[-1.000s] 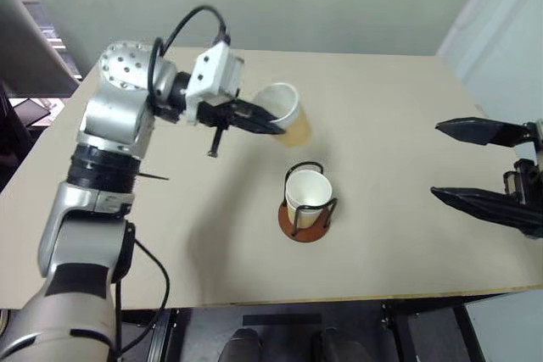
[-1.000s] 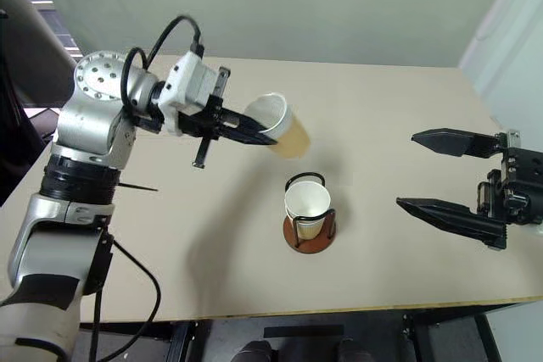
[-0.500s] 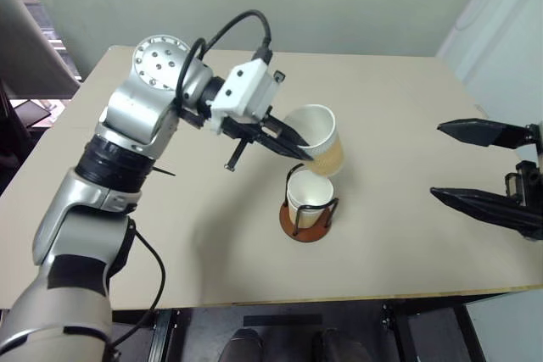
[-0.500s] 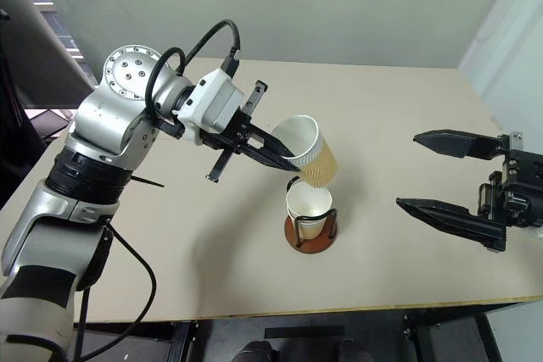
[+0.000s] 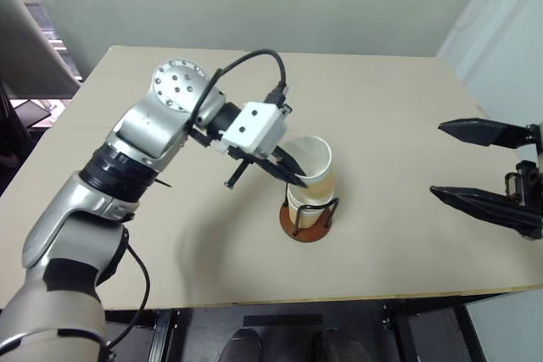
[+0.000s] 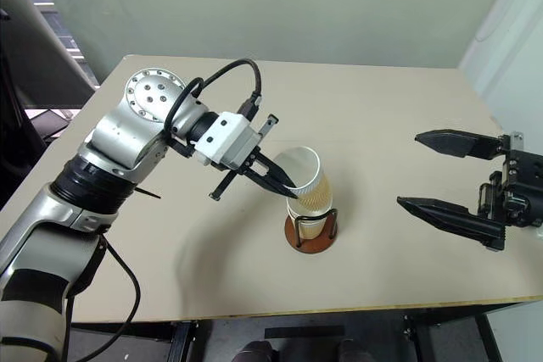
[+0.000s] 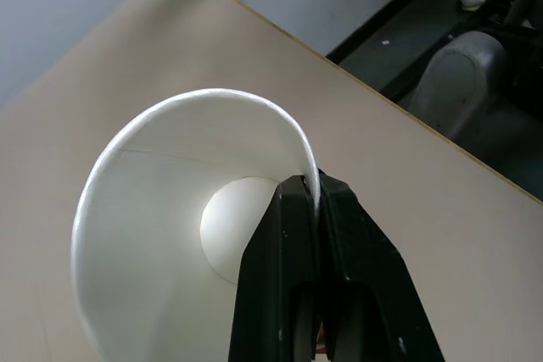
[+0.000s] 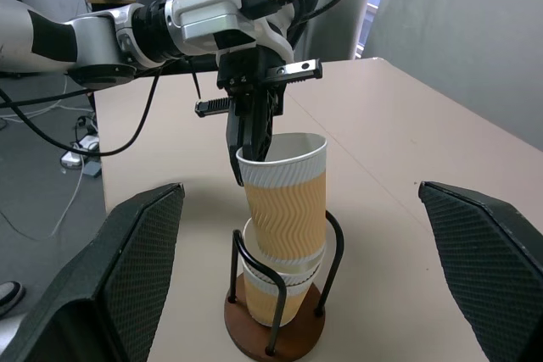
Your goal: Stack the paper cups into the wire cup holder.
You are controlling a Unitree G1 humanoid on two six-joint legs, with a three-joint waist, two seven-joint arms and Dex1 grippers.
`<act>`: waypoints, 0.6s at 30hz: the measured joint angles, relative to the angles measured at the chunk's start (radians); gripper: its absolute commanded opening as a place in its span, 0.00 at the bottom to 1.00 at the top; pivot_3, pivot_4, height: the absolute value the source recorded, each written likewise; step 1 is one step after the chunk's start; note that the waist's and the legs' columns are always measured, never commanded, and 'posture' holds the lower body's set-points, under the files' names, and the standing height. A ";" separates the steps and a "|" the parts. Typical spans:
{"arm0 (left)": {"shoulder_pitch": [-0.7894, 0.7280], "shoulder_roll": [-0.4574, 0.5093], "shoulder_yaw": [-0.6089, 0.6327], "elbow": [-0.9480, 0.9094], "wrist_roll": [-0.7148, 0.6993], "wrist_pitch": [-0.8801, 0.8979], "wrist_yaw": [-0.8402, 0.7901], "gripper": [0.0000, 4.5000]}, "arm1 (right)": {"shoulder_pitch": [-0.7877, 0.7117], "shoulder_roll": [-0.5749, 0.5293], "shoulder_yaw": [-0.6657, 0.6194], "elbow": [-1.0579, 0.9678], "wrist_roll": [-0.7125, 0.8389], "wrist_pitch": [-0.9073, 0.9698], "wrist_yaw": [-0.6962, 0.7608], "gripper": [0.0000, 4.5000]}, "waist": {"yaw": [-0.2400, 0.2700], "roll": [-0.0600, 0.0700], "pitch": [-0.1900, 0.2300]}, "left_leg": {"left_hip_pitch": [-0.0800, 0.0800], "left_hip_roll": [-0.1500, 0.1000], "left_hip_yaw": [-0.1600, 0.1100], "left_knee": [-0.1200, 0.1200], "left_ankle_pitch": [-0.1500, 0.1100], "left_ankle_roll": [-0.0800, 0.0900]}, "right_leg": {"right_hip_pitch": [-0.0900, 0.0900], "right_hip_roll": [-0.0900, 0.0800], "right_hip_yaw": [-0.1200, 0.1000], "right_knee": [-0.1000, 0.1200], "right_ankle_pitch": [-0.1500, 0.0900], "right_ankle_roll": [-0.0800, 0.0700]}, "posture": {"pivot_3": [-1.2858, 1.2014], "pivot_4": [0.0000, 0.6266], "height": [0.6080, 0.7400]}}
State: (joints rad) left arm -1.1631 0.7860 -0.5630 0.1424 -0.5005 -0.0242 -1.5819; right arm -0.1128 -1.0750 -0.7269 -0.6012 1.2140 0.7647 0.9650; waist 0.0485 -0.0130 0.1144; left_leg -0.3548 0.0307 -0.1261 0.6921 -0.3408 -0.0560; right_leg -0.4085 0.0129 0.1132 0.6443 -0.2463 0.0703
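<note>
My left gripper (image 5: 297, 180) is shut on the rim of a tan-orange paper cup (image 5: 311, 164), one finger inside the white wall (image 7: 170, 209) and one outside. That cup (image 8: 284, 192) leans slightly, and its bottom sits inside the rim of a second paper cup (image 8: 273, 301). The second cup stands in the wire cup holder (image 8: 333, 247), black hoops on a round reddish-brown base (image 5: 305, 229), near the middle of the table. Off to the right, my right gripper (image 5: 438, 160) hovers open and level with nothing between its fingers, pointing at the holder.
The beige table (image 5: 407, 91) has bare surface all around the holder. Its front edge (image 5: 339, 298) runs close below the holder, with dark floor beyond. A pale wall stands behind the far edge. Beyond the table's left side are a desk and cables (image 8: 76, 150).
My left gripper has carried the cup rightward and down from above the table to the holder. The cup's bottom now rests in the lower cup. The right gripper has not moved.
</note>
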 measured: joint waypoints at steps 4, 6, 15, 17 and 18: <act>0.000 0.020 -0.035 0.017 0.014 -0.040 0.000 0.01 | 0.009 0.000 -0.001 -0.001 0.000 0.000 -0.001 1.00 | 0.000 0.000 0.000 | 0.000 0.000 0.000 0.000 0.000 0.000 | 0.000 0.000 0.000 0.000 0.000 0.000 | 0.52 0.24 1.00; 0.000 0.019 -0.039 0.019 0.022 -0.049 0.000 0.01 | 0.010 0.000 -0.001 -0.002 0.000 0.000 -0.002 1.00 | 0.000 0.000 0.000 | 0.000 0.000 0.000 0.000 0.000 0.000 | 0.000 0.000 0.000 0.000 0.000 0.000 | 0.52 0.24 1.00; 0.000 -0.019 -0.040 0.037 0.059 -0.058 0.000 0.29 | 0.029 0.002 -0.008 -0.015 0.000 0.000 -0.006 1.00 | 0.001 0.000 0.000 | -0.001 0.000 0.000 0.000 0.000 0.001 | 0.000 0.000 0.000 0.000 0.000 0.000 | 0.52 0.24 1.00; 0.000 -0.025 -0.039 0.040 0.066 -0.058 0.000 0.45 | 0.046 0.007 -0.010 -0.035 0.001 0.000 -0.014 1.00 | 0.000 0.000 0.000 | -0.001 0.000 0.000 0.000 0.000 0.000 | 0.000 0.000 0.000 0.000 0.000 0.000 | 0.52 0.24 1.00; 0.000 -0.028 -0.038 0.045 0.070 -0.058 0.000 0.54 | 0.054 0.012 -0.012 -0.044 0.002 0.000 -0.020 1.00 | 0.000 0.000 0.000 | -0.001 0.000 0.000 0.000 0.000 0.001 | 0.000 0.000 0.000 0.000 0.000 0.000 | 0.52 0.24 1.00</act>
State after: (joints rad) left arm -1.1633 0.7579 -0.6015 0.1870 -0.4305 -0.0824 -1.5822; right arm -0.0592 -1.0631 -0.7387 -0.6456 1.2155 0.7646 0.9450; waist 0.0486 -0.0129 0.1144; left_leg -0.3558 0.0305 -0.1261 0.6924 -0.3411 -0.0555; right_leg -0.4085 0.0129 0.1131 0.6440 -0.2463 0.0702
